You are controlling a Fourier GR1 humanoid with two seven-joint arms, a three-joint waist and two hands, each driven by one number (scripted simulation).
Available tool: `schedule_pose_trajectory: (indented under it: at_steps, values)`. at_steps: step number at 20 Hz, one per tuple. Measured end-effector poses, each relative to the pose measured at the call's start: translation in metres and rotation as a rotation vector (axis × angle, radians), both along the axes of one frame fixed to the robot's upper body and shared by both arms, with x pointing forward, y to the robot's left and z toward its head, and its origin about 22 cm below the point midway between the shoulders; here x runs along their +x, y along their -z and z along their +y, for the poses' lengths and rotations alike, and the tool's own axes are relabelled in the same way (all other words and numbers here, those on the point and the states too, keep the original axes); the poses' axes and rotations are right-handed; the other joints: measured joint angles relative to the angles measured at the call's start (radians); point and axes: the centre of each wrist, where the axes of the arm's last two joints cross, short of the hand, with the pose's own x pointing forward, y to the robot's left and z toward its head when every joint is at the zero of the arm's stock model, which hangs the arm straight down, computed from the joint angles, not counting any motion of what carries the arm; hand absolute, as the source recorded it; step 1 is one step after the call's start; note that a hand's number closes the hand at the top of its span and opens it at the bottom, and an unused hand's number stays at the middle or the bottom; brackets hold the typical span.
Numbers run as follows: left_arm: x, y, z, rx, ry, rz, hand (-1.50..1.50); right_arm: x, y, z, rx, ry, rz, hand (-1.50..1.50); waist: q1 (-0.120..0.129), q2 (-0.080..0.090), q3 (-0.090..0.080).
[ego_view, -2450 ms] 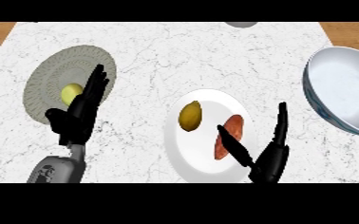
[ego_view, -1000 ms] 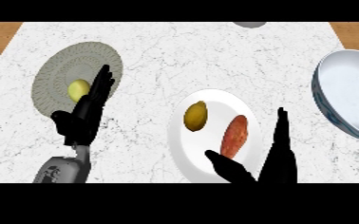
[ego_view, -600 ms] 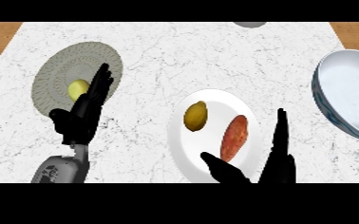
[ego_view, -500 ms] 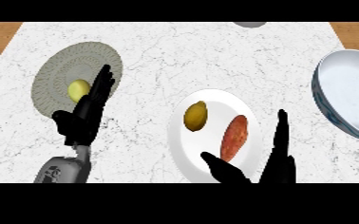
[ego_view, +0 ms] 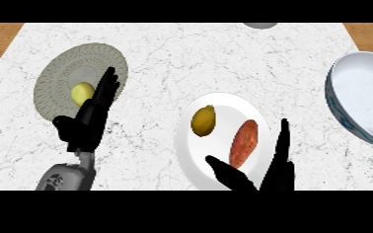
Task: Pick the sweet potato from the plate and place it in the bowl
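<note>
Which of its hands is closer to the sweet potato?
The right hand: its open thumb and fingers flank the sweet potato's lower end on the white plate. The left hand is far off, by the grey plate.

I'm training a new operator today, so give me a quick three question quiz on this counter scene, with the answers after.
1. True or false: the sweet potato lies on the white plate.
2. What shares that plate with it? A) a yellow fruit B) a spoon C) a cup
3. Fill in: the bowl sits at the view's ____ edge.

Key: 1 true. 2 A, the yellow fruit. 3 right. The right hand is open beside the sweet potato, not yet grasping it.
</note>
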Motion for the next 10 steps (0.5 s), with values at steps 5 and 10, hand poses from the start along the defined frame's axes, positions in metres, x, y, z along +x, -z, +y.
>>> schedule_pose_trajectory:
  at_steps: [5,10]
  values:
    - [-0.002,0.002,0.0,0.004,0.0,0.003,0.0,0.007,0.013,0.001,0.029,0.022,0.005,-1.5,0.001,0.0,0.0]
    - [0.001,-0.001,0.005,0.004,-0.012,0.003,0.0,0.011,0.03,-0.003,0.008,0.058,0.072,-1.5,-0.001,0.0,0.0]
